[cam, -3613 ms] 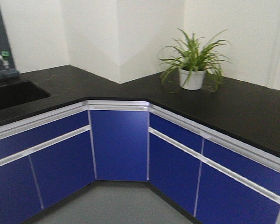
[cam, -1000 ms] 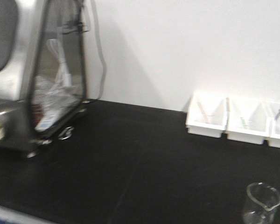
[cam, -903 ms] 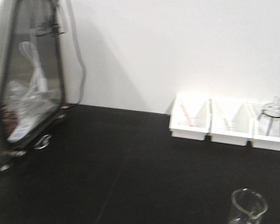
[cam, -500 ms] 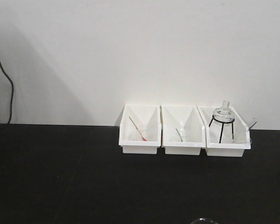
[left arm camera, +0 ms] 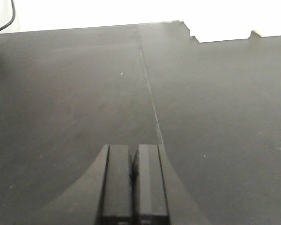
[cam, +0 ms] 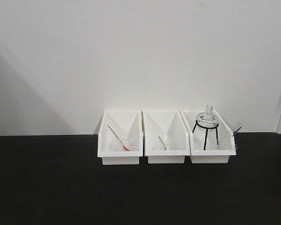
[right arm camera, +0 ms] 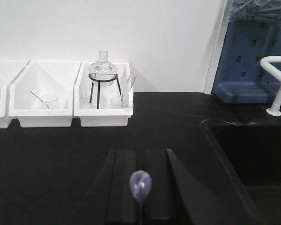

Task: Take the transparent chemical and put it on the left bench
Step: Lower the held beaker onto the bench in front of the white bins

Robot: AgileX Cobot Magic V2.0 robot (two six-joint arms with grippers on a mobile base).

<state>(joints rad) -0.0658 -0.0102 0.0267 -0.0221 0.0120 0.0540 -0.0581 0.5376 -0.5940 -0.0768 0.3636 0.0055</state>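
Right gripper (right arm camera: 140,151): jaws pressed together, nothing held. A glassy teardrop sits over the seam and you can't tell what it is. Left gripper (left arm camera: 132,146) is also closed to a slit and empty, low over bare bench (left arm camera: 84,93).

Your front view has swung off the plant corner, past the steel box, and now squares up on the three bins. So the turn to the bench looks done; the grab hasn't started.

The transparent chemical (right arm camera: 117,100) is inside the right bin (right arm camera: 103,119), just right of the tripod (right arm camera: 103,86) with the flask, pale stick leaning on that bin's right wall. Red stick (cam: 118,137) and green stick (cam: 162,143) are in the bins left of it: skip those. Open the right jaws before reaching; the tripod crowds the beaker.
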